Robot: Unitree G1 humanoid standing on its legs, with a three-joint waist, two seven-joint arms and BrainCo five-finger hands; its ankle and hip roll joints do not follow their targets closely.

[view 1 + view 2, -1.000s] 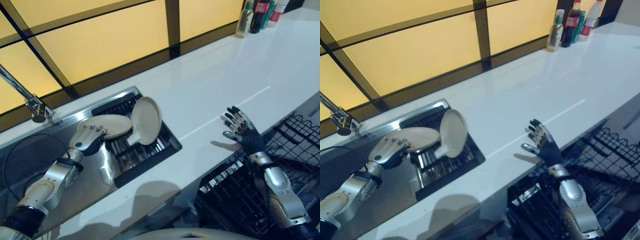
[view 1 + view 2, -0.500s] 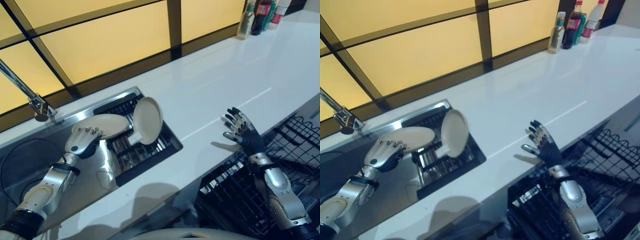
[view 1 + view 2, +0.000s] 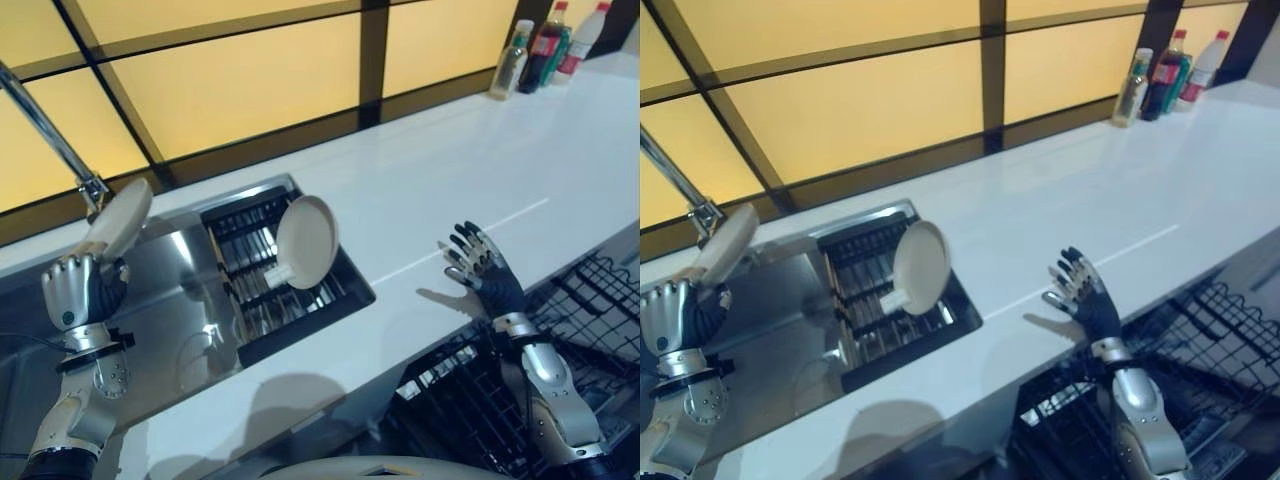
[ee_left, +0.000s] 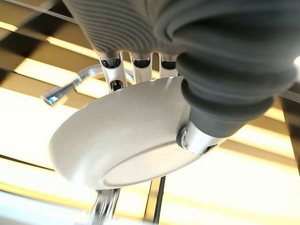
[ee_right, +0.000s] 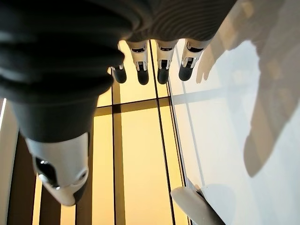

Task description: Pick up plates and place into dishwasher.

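Two cream round plates are visible along a long white glossy countertop [image 3: 480,160] backed by amber glass panels in dark frames [image 3: 250,70]. Set into the countertop is a stainless steel sink [image 3: 180,300] with a black wire drying rack [image 3: 260,290] at the end nearer the right hand. At the near edge, below the right hand, stands a black wire dishwasher basket [image 3: 470,390], cut off by the frame edge; what it holds cannot be made out.

One cream round plate [image 3: 119,218] is gripped by the left hand [image 3: 72,295], raised above the sink end farthest from the right hand. In the left wrist view the fingers [image 4: 112,70] curl over the plate's rim and the thumb presses its underside, so the hand is clenched on it; the plate's upper face is hidden from that view. Just behind this plate rises a chrome tap [image 3: 50,130], its base hidden by the plate.

A second cream round plate [image 3: 307,241] stands on edge in the rack, between the two hands; its lower rim is hidden among the wires.

Hovering over the countertop's near edge, the right hand [image 3: 480,272] has its fingers spread and straight, grasping nothing.

Several bottles [image 3: 545,45] stand at the far corner beyond the right hand, too small to describe.
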